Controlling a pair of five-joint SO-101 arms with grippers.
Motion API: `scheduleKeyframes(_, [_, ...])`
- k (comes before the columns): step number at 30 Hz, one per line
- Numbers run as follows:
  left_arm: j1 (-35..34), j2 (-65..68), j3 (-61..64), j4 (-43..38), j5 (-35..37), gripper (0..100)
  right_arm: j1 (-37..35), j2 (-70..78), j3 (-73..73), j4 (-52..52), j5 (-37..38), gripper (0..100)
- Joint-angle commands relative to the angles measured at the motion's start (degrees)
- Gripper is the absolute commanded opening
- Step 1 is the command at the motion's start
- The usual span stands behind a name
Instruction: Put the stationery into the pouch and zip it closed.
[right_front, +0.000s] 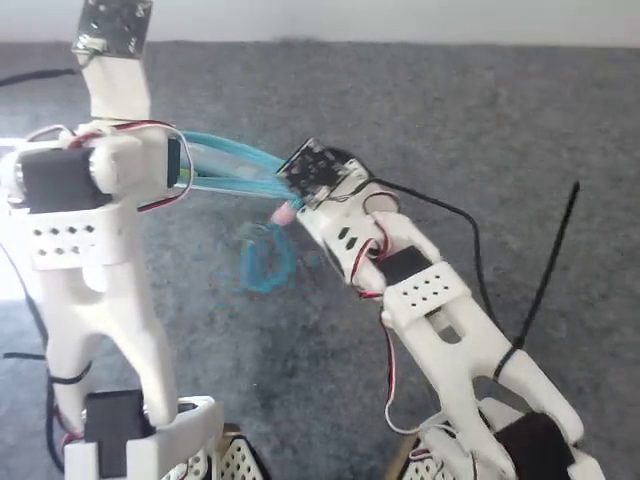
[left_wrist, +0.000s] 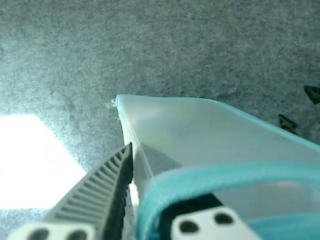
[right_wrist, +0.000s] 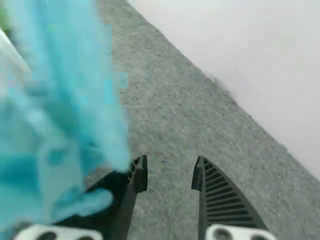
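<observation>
**Over grey carpet (right_front: 480, 120), a pouch (right_front: 225, 168) in the left gripper (left_wrist: 142, 167)**

The carpet covered the whole work surface and ran back to a pale wall (right_front: 400, 20) along the far edge. Two white arms stood at the near side, the left one upright and the right one stretched towards the centre.

The pouch was translucent with cyan trim. It hung between the two arms and appeared to be raised off the carpet. The left gripper was clamped on one end of it, with the ribbed finger (left_wrist: 112, 175) pressed against the pouch wall and the cyan edge lying across the other finger.

The right gripper (right_wrist: 170, 172) sat at the pouch's other end. Its fingers were spread, with bare carpet showing between them. The blurred cyan pouch lay just beside one finger, and whether it touched that finger could not be told.

A small pink piece (right_front: 285, 212) showed just below the right wrist, too small to identify. Beneath the pouch hung a cyan loop (right_front: 265, 258).
</observation>
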Motion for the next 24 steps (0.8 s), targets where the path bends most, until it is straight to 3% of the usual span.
scheduleKeyframes(1, [-0.35,-2.99,-3.65,1.41,0.09,1,1.98,-7.43,-0.88,4.26,-0.70,15.4])
scheduleKeyframes(5, [-0.35,-2.64,-5.23,1.23,1.14,1,0.22,-15.60,1.93,13.49,-0.88,15.1])
scheduleKeyframes(12, [-0.35,-2.73,-6.99,1.41,1.67,1,-4.70,-24.57,7.65,14.64,-5.19,12.4])
scheduleKeyframes(18, [0.18,-3.08,-7.08,1.41,1.67,1,0.66,-14.02,6.59,3.21,-5.19,12.9])
scheduleKeyframes(24, [0.70,-2.99,-6.81,1.49,1.67,1,-2.68,-4.35,2.37,2.24,-5.63,17.4])
